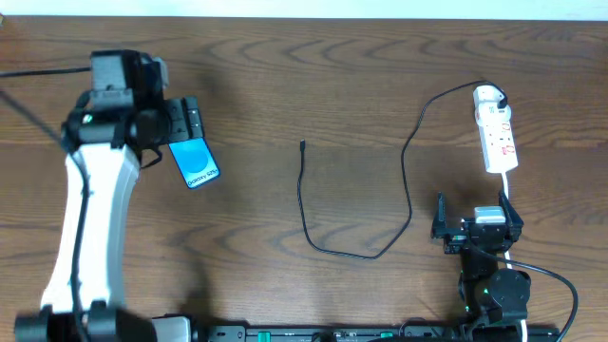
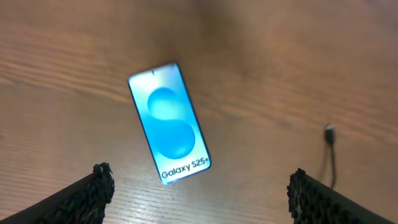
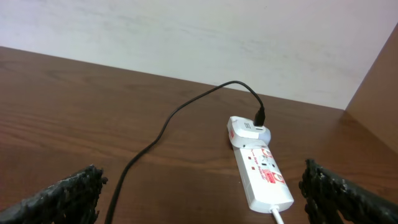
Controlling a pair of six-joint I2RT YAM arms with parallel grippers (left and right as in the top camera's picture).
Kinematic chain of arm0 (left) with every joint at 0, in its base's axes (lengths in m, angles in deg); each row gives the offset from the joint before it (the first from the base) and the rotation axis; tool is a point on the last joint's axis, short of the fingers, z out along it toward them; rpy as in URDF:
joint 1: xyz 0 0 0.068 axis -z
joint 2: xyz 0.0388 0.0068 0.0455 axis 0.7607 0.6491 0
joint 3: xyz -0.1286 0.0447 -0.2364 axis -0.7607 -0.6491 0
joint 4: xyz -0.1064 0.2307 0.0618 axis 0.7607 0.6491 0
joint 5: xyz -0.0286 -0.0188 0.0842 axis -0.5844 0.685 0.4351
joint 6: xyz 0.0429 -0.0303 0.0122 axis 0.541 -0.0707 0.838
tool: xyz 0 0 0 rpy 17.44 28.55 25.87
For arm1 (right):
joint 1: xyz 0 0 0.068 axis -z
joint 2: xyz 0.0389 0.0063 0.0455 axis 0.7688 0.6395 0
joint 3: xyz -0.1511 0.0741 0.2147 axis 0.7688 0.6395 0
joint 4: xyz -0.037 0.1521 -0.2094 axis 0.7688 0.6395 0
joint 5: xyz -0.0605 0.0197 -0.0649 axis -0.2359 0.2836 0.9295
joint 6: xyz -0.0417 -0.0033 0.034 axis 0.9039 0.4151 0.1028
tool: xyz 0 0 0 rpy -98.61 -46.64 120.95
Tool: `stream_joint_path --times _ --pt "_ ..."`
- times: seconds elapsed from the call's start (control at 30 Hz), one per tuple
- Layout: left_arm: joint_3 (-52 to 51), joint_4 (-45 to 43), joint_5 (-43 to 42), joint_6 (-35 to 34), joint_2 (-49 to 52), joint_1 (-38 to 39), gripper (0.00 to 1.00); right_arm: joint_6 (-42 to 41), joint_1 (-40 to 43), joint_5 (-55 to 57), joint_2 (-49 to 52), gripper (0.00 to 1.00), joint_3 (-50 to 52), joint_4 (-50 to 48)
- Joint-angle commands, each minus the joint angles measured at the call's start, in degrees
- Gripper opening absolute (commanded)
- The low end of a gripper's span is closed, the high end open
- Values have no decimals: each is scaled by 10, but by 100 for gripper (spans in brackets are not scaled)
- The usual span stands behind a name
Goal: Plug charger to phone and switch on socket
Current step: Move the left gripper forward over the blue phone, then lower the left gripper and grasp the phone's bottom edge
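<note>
Dark wood table (image 1: 380, 76) carries everything. On our left, the left gripper (image 2: 199, 186) hangs spread wide over the phone (image 2: 169, 123), which lies flat, screen up. Mid-table, the plug tip (image 1: 302, 144) of the charger (image 1: 309, 223) rests well apart from the phone. At far right, the right gripper (image 1: 478, 221) gapes empty near the socket (image 1: 497, 133). We judge the thin tip may slip from the pads, or the unbraced phone may skid during insertion.

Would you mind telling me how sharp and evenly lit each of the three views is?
Overhead: even light, phone lettering too small to read. Left wrist: phone screen crisp and bright, the far table blurred. Right wrist: power strip fairly sharp, its red print unreadable.
</note>
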Motion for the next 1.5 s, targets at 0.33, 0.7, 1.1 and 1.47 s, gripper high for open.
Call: stream_joint_path --times 0.33,0.7,1.1,1.47 --pt "9 -38 8 -53 146 1 91 2 -1 -3 -4 99 2 2" --pt "9 -90 113 -204 239 1 91 2 -1 -3 -3 99 2 1" --pt "8 -117 94 -217 284 3 91 2 -2 -3 -3 99 2 1" --pt "8 -117 79 -263 303 3 91 2 -1 -3 -3 99 2 1"
